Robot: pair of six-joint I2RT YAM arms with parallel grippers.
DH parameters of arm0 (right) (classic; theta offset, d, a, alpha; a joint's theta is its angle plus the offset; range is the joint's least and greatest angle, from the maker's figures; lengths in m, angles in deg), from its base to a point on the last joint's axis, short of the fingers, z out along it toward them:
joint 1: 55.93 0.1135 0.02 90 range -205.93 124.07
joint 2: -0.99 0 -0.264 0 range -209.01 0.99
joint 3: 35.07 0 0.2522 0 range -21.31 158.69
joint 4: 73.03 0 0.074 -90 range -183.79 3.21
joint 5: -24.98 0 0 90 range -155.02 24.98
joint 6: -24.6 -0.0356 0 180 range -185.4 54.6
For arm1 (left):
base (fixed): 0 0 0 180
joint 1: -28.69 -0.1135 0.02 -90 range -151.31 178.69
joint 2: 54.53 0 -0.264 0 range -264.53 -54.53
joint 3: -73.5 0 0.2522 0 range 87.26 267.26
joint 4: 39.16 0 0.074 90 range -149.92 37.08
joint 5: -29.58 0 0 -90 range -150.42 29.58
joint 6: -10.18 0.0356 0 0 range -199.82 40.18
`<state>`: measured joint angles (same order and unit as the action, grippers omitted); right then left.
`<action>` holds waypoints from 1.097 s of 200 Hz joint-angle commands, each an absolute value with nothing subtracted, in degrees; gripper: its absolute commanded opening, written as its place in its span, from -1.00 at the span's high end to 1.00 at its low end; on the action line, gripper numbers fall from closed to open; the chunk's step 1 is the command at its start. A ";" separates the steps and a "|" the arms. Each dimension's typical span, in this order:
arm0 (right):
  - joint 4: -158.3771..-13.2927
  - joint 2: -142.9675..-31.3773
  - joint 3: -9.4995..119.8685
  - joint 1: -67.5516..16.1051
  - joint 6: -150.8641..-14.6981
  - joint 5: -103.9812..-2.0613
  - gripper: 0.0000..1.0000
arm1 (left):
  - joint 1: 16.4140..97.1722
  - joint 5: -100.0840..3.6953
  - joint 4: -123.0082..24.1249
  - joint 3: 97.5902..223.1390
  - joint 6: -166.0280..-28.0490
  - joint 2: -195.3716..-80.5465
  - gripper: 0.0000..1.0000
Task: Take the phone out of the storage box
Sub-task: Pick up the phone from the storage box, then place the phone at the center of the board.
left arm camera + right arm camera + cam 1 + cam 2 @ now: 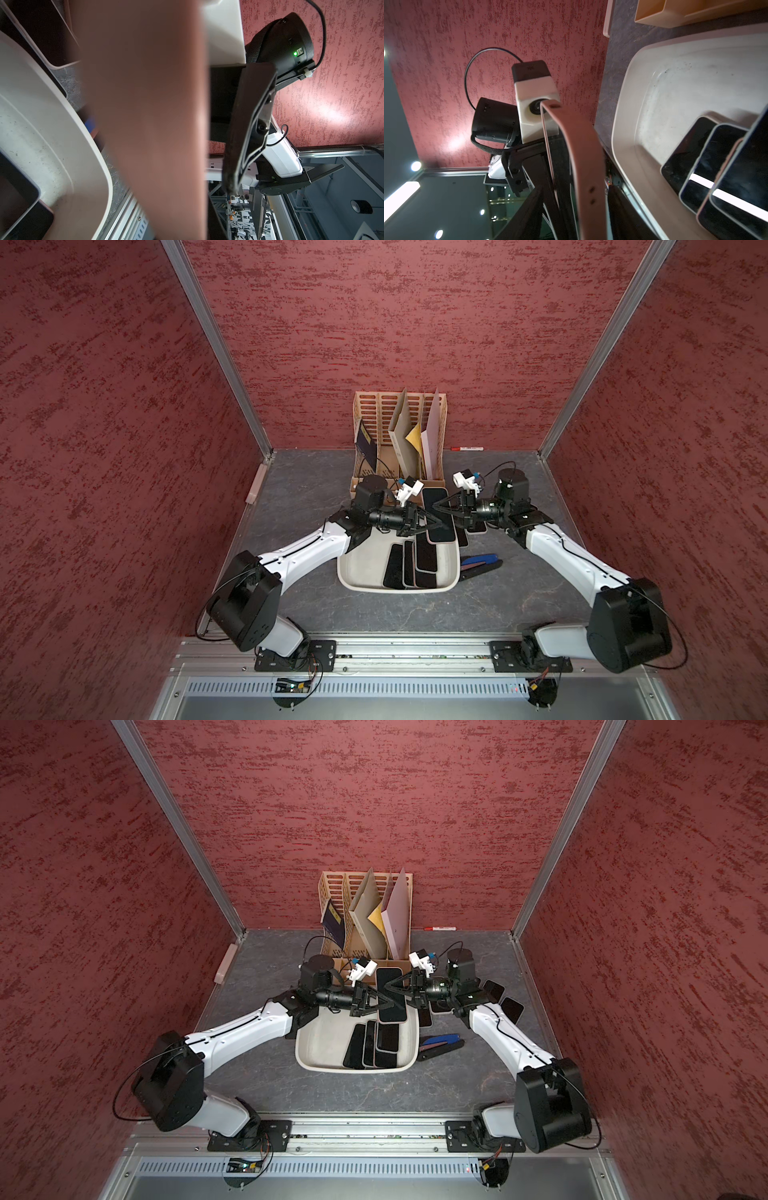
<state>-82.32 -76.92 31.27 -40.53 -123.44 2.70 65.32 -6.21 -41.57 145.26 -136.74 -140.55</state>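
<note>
Holding one phone [441, 534]; maybe four in storage box [360, 569].

I count one storage box [360, 569], four phones [394, 570] inside, one raised phone [436, 498], one file rack [374, 406], one marker [467, 447]. Loose phones [512, 1009] at three o'clock overlap too much to count.

walls: red textured [415, 323] | tabletop: grey marbled [519, 593] | corner posts: aluminium [215, 344]

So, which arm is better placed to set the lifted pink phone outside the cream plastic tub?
Likely right: the right gripper straddles the pink phone held by the left gripper, and dark phones outside lie on its side.
</note>
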 commanded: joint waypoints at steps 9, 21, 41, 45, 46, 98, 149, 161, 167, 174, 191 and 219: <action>-75.72 -75.50 29.82 -39.79 -127.27 2.40 0.45 | 65.10 -4.13 -36.36 146.72 -136.96 -141.15 1.00; -75.62 -75.15 29.59 -39.78 -127.37 2.07 0.64 | 65.10 -3.95 -35.89 146.98 -137.27 -141.84 1.00; -75.45 -74.57 29.23 -39.78 -127.40 1.45 0.93 | 65.01 -3.40 -35.40 147.64 -137.71 -143.22 0.77; -75.45 -74.48 29.15 -39.76 -127.38 1.26 0.97 | 64.99 -3.37 -35.43 147.72 -137.66 -143.45 0.72; -75.45 -74.45 29.10 -39.75 -127.37 1.26 0.97 | 64.99 -3.38 -35.43 147.81 -137.70 -143.51 0.71; -80.60 -73.62 32.19 -40.14 -124.45 -0.94 1.00 | 63.85 -2.77 -40.13 150.44 -134.81 -145.54 -0.99; -100.29 -69.06 35.55 -47.51 -112.81 -6.91 1.00 | 61.29 -5.48 -57.38 154.50 -124.05 -144.38 -0.99; -105.60 -67.73 35.99 -50.06 -110.65 -9.79 1.00 | 60.41 -7.52 -61.21 154.49 -121.57 -143.30 -0.99; -108.30 -67.06 36.16 -51.66 -109.52 -11.43 1.00 | 60.02 -8.53 -63.06 154.54 -120.26 -142.86 -0.99; -111.11 -66.27 36.64 -53.26 -108.38 -12.91 1.00 | 59.49 -10.01 -65.72 154.85 -118.65 -142.34 -0.99; -118.16 -63.69 37.36 -56.98 -105.91 -17.43 1.00 | 58.27 -12.73 -71.00 156.08 -115.35 -141.73 -0.99; -130.81 -58.69 37.60 -62.99 -103.03 -26.79 1.00 | 58.22 -23.79 -79.99 158.87 -108.09 -138.93 -0.99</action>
<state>-116.61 -63.19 35.36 -59.08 -108.20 -17.14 58.12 -13.20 -69.39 155.71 -117.40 -142.71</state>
